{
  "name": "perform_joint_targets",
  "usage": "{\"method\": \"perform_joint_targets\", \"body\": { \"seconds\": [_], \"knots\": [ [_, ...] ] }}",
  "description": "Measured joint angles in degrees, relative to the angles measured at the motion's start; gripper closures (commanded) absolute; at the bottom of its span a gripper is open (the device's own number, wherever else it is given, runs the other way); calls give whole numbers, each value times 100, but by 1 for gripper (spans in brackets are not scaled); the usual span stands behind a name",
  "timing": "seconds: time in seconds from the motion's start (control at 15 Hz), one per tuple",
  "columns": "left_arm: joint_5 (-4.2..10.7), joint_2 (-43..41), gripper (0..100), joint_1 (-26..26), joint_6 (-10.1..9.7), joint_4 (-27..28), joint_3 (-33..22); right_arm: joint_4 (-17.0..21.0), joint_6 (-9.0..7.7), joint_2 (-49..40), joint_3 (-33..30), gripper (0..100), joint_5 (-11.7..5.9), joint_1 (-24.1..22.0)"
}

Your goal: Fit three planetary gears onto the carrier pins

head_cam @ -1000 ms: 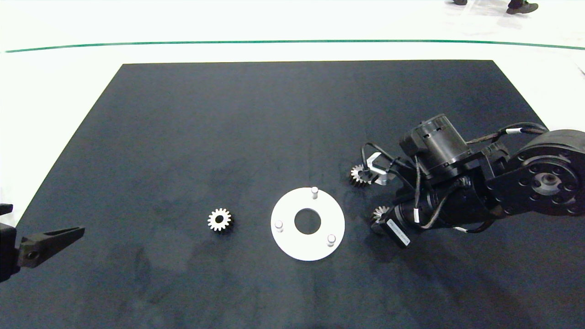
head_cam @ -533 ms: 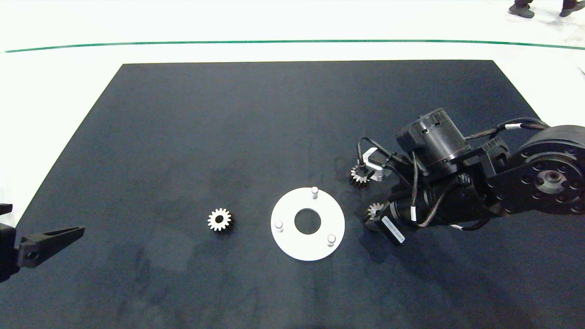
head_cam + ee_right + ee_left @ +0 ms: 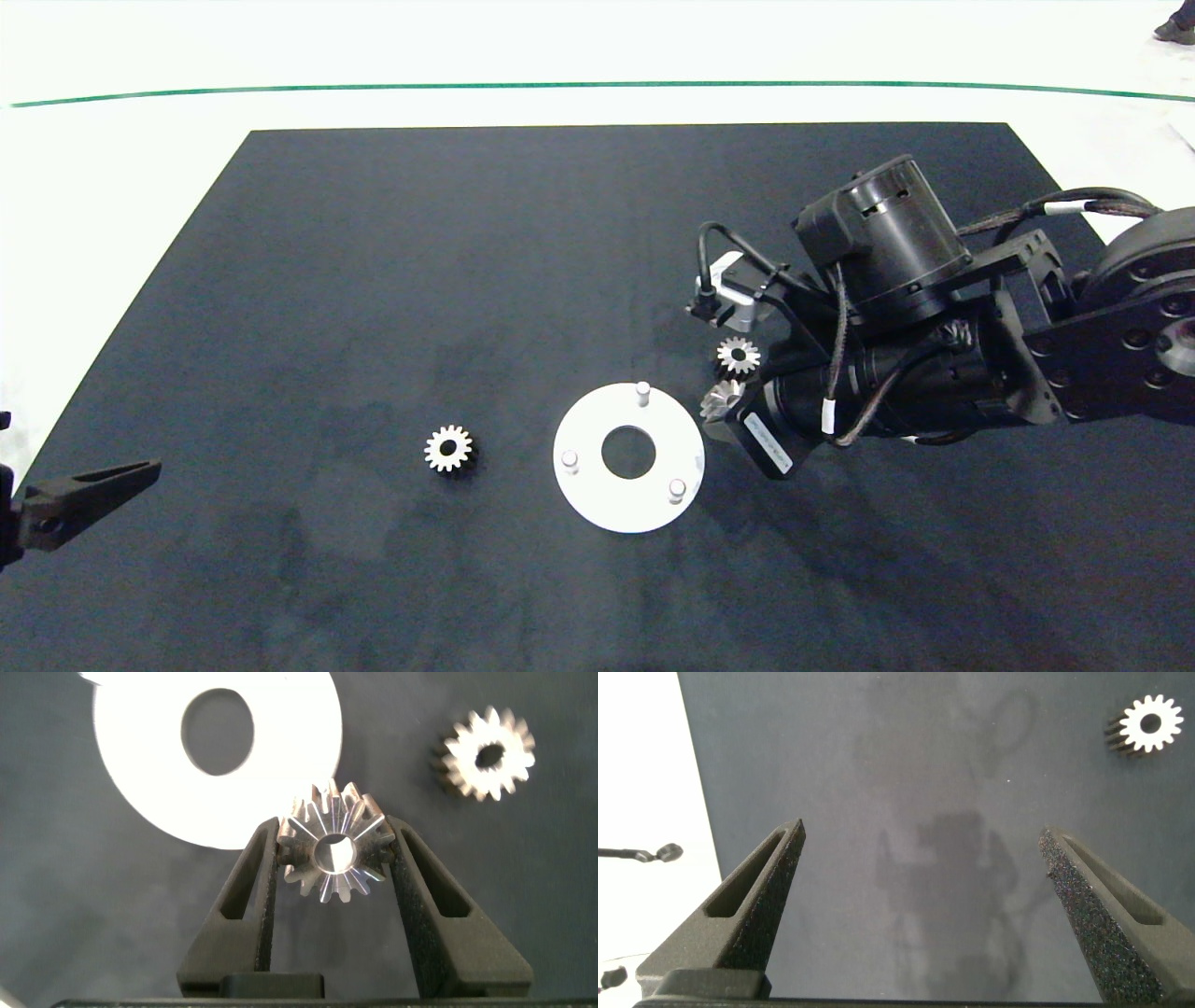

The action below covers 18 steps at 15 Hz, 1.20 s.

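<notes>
You see the white disc (image 3: 628, 457) at the mat's centre, and its three carrier pins (image 3: 642, 391) stand upright and bare. The right gripper (image 3: 333, 854) clamps one gear (image 3: 332, 853) by its toothed rim, the bore facing the wrist camera; the gear hangs just off the disc's rim at about 2 o'clock. A second gear (image 3: 738, 356) lies flat at 1 o'clock, close to the arm. The third gear (image 3: 449, 449) lies flat at 9 o'clock, with open mat (image 3: 373, 280) around it. The left gripper (image 3: 924, 868) waits wide apart near the mat's left edge.
</notes>
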Motion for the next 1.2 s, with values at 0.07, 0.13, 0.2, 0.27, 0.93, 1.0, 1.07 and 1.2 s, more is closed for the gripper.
{"method": "perform_joint_targets", "body": {
  "seconds": [0.07, 0.13, 0.2, 0.27, 0.93, 1.0, 1.07, 1.2],
  "knots": [
    [5, -41, 0, 2, 30, 2, 0, 2, 0, 0, -39, 72, -4, 107],
    [6, -77, 0, 5, 34, 2, 2, 11, -2, 2, -59, 72, -4, 210],
    [6, -96, 0, 6, 39, 2, 5, 61, 0, 5, -80, 72, -9, 301],
    [6, -111, 0, 11, 39, 2, 5, 227, 0, 7, -116, 72, -9, 380],
    [11, -155, 0, 5, 80, 5, 22, 1176, -4, 385, -638, 72, -194, 670],
    [9, -155, 0, 5, 83, 9, 24, 1182, -2, 474, -656, 72, -193, 695],
    [9, -155, 0, 9, 83, 5, 24, 1176, 0, 562, -706, 72, -193, 728],
    [11, -155, 0, 11, 85, 9, 24, 1176, 7, 714, -795, 72, -190, 783]
  ]
}}
